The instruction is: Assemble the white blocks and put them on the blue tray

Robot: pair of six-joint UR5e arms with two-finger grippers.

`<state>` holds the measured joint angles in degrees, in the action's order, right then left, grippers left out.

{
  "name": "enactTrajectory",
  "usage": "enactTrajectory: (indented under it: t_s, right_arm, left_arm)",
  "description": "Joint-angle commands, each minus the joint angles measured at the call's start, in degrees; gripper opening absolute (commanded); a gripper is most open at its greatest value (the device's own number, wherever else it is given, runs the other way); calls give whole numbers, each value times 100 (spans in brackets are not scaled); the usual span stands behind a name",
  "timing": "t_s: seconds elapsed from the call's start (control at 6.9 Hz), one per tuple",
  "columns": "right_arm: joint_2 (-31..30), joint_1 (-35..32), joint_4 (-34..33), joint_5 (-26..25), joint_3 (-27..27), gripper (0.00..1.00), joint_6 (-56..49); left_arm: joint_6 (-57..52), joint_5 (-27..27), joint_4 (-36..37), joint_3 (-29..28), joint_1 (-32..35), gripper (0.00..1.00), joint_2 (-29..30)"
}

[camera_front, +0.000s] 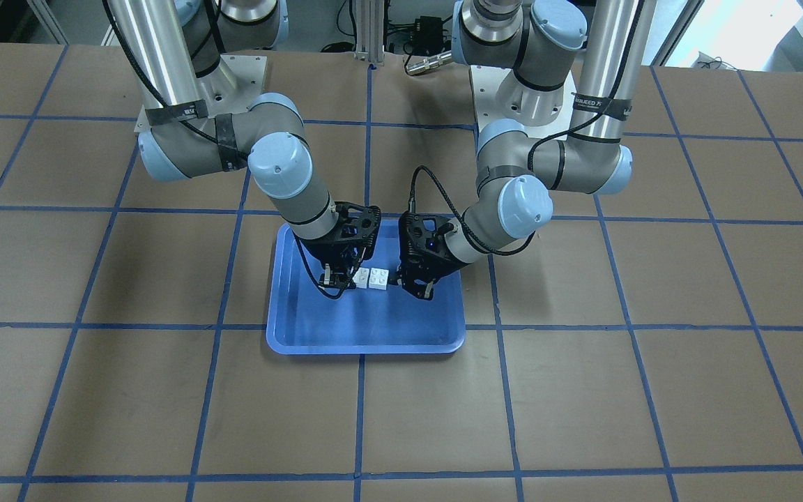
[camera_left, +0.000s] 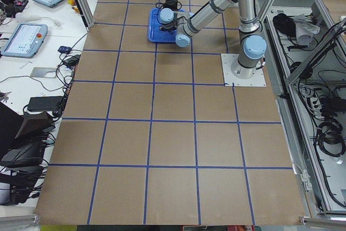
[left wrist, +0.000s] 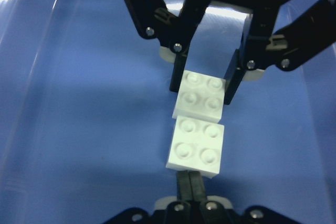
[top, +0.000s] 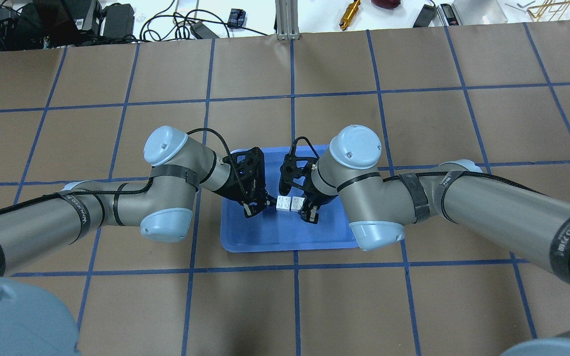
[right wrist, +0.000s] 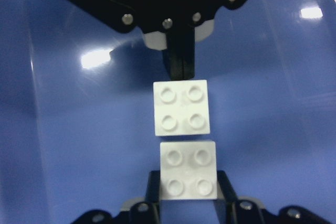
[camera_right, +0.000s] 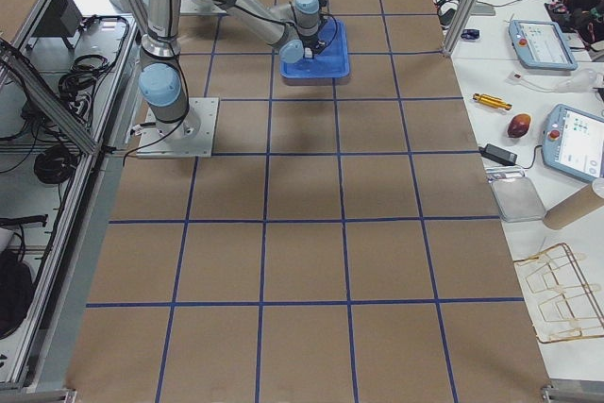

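Two white blocks sit studs up, side by side with a narrow gap between them, low over the blue tray point(camera_front: 366, 338). My right gripper point(right wrist: 188, 182) is shut on one white block point(right wrist: 188, 169), with a finger on each side. The other white block point(right wrist: 181, 107) lies just short of it. My left gripper point(right wrist: 181, 69) is shut and empty, its joined fingertips against that block's far side. In the overhead view the blocks point(top: 288, 203) are between the left gripper point(top: 267, 201) and the right gripper point(top: 304, 206). I cannot tell whether the blocks rest on the tray floor.
The tray point(top: 285, 238) lies on a brown table with a blue tape grid point(top: 295, 306). Both forearms hang low over the tray's sides. Cables and tools lie along the far table edge point(top: 349, 10).
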<state>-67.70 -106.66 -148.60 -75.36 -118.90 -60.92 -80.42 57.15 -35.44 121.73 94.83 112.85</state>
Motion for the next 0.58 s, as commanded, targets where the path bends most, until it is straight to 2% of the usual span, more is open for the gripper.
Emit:
enactTrajectory:
  t_s: [0.0,0.43]
  right_arm:
    - [-7,-30,-2,30,-1,0,151]
    - [2,-74,-2,65,16,0,221]
  left_arm:
    - [0,7,2,0,0,8,0]
    - [9,7,11,0,0,8,-8]
